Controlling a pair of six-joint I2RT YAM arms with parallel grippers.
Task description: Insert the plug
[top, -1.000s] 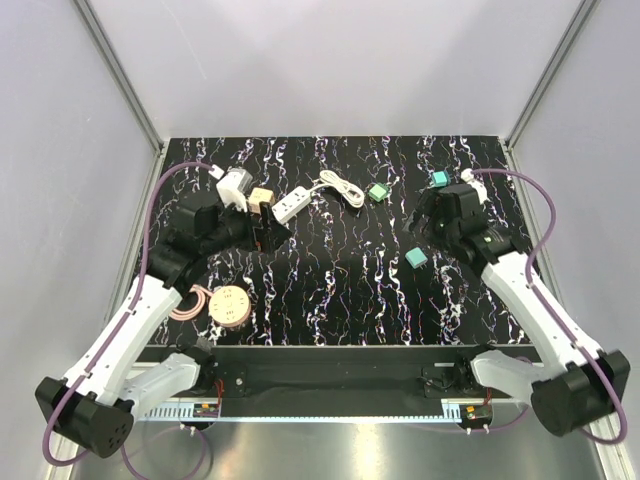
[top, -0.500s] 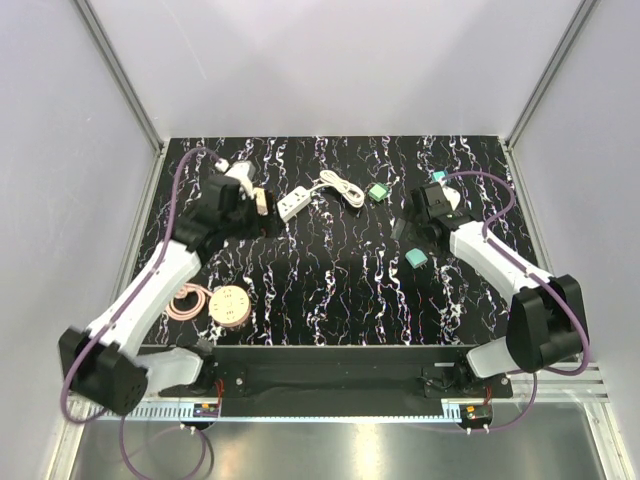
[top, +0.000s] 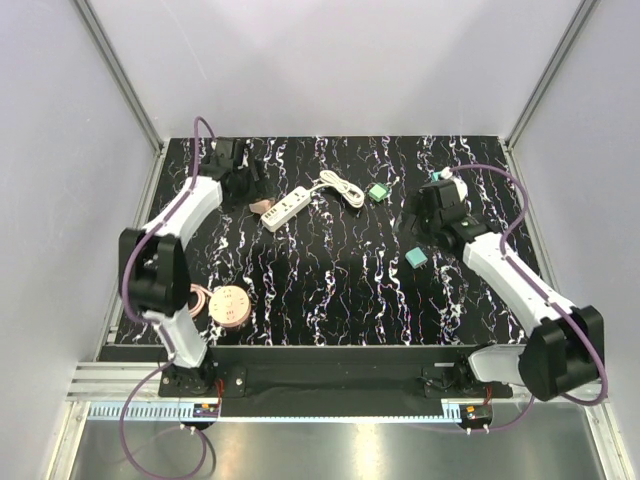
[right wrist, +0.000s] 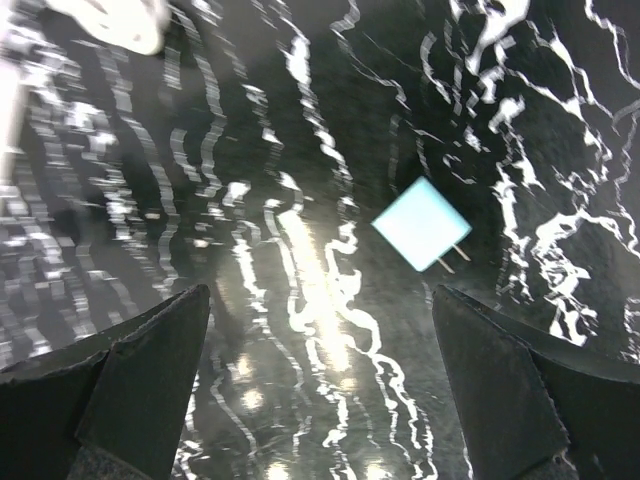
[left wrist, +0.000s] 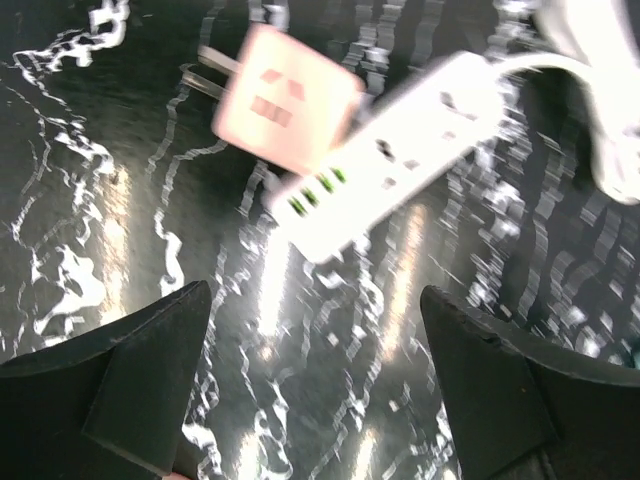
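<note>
Marbled black tabletop (top: pixel 330 290) holds a square pink plug (left wrist: pixel 285 98) beside a white strip (left wrist: pixel 400 150) (both end effectors (left wrist: pixel 310 295) (right wrist: pixel 320 291) gape, empty).

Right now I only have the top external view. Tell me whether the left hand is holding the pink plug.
Observer: No. The left wrist view shows the left hand open and empty; the pink plug lies ahead of it, ungrasped.
Operator: Give me the direction of its prongs.
Observer: They point away from the white power strip, so it is not inserted.
Operator: Report the right hand.
Observer: The right hand is open and empty; a teal plug lies ahead of it, prongs bare.
</note>
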